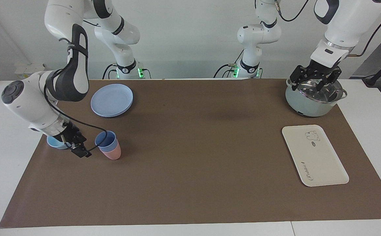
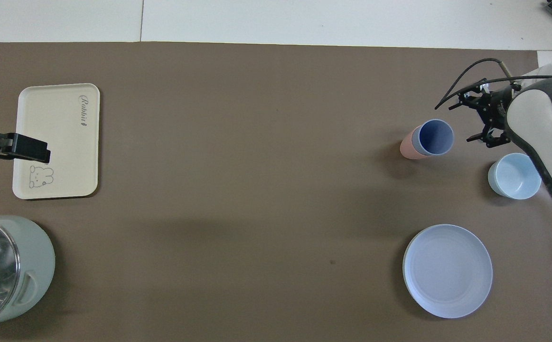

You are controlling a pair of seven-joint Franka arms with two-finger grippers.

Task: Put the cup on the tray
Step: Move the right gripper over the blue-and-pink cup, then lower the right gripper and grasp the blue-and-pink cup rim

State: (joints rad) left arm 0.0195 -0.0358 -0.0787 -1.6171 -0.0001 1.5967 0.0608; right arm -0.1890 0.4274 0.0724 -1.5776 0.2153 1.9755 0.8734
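The periwinkle-blue cup stands nested inside a pink cup near the right arm's end of the table; it also shows in the overhead view. My right gripper is low, just beside the cup, toward the right arm's end, open and apart from the cup; it also shows in the overhead view. The cream tray with the bear drawing lies bare at the left arm's end, and shows in the overhead view. My left gripper waits open above the tray.
A light-blue bowl sits beside my right gripper, nearer to the robots. A round blue plate lies nearer to the robots than the cups. A pale green pot with a glass lid stands nearer to the robots than the tray.
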